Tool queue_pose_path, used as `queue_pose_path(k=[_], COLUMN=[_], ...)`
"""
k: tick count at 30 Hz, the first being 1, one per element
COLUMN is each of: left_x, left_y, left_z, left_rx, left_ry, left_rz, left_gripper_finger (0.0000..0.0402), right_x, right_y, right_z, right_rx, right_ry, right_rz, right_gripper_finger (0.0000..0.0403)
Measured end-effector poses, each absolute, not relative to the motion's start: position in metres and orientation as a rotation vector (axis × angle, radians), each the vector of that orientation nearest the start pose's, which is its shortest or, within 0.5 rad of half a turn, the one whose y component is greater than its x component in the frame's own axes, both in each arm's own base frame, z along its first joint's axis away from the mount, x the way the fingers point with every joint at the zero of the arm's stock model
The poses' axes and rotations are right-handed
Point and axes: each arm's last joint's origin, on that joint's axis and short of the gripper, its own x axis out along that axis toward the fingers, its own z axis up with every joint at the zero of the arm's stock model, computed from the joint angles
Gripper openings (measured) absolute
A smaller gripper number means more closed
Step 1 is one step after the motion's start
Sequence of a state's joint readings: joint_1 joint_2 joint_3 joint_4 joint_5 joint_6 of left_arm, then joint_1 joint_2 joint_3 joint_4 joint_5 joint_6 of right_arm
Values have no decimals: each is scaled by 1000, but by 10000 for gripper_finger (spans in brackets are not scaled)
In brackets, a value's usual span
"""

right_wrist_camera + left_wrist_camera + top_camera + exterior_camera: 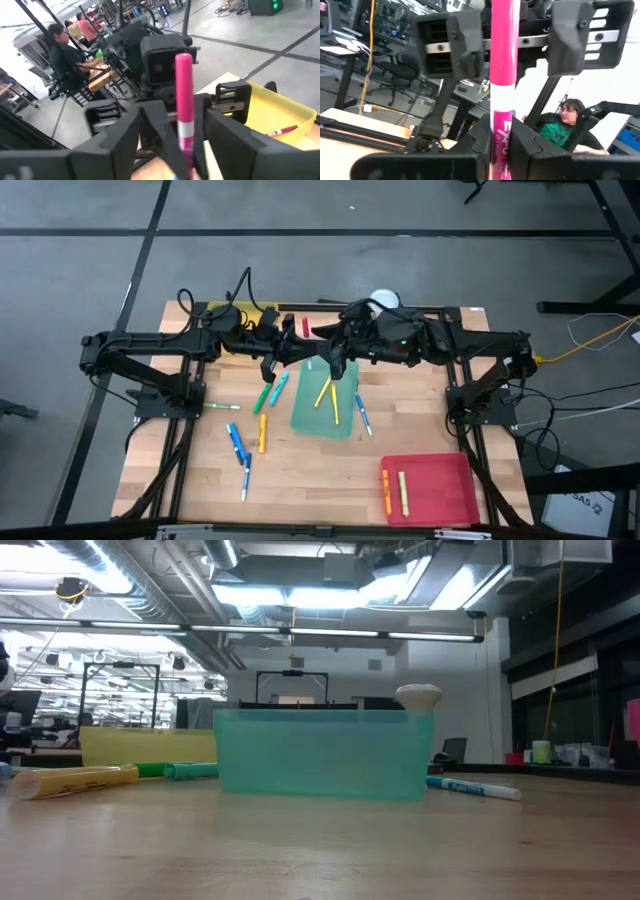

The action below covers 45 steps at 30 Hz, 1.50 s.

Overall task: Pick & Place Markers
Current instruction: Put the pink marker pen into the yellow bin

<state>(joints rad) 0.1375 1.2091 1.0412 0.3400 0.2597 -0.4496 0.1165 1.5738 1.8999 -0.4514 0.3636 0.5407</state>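
Handover in mid-air: the left pincer (pixel 501 145) is clamped on a pink marker (pixel 503 75) held upright above the counter (pixel 300 480), while the right pincer (pixel 172 135) faces it with its fingers spread to either side of the same barrel, gripping nothing. Both arms meet over the far middle of the counter, just above the green tray (pixel 325 408), which already holds two yellow markers (pixel 328 395). More markers lie loose on the wood beside that tray, a red tray (pixel 440 485) near the front carries two, and a yellow tray (pixel 280 112) at the back holds a pink one. For a clean pass, judging by the pose, one pincer should be fully closed on the barrel before the other lets go, and the stick kept vertical so it cannot slip or pivot. A person (pixel 565 125) sits in the room beyond.
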Motion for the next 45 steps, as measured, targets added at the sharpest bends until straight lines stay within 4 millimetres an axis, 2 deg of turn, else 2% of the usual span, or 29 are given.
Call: queue_pose_path(k=[5, 14, 20, 25, 34, 39, 45], left_x=[270, 261, 244, 223, 184, 174, 173], left_y=[41, 84, 116, 140, 167, 188, 210], left_z=[383, 360, 340, 322, 299, 284, 259], left_rx=[-404, -470, -552, -623, -694, -706, -762], left_ry=[-125, 62, 221, 364, 584, 669, 766], left_rz=[-111, 103, 322, 544, 890, 985, 1019], left_gripper_finger=[28, 28, 28, 28, 28, 28, 28], right_x=[307, 281, 280, 280, 279, 279, 278], right_y=[26, 30, 34, 34, 33, 32, 31], right_z=[505, 522, 522, 516, 510, 507, 506], right_rx=[518, 504, 480, 468, 443, 431, 423], right_ry=[8, -41, -24, 29, 70, 100, 108], right_rz=[-261, -223, -211, -234, -300, -336, -350], right_gripper_finger=[242, 227, 216, 213, 213, 213, 213])
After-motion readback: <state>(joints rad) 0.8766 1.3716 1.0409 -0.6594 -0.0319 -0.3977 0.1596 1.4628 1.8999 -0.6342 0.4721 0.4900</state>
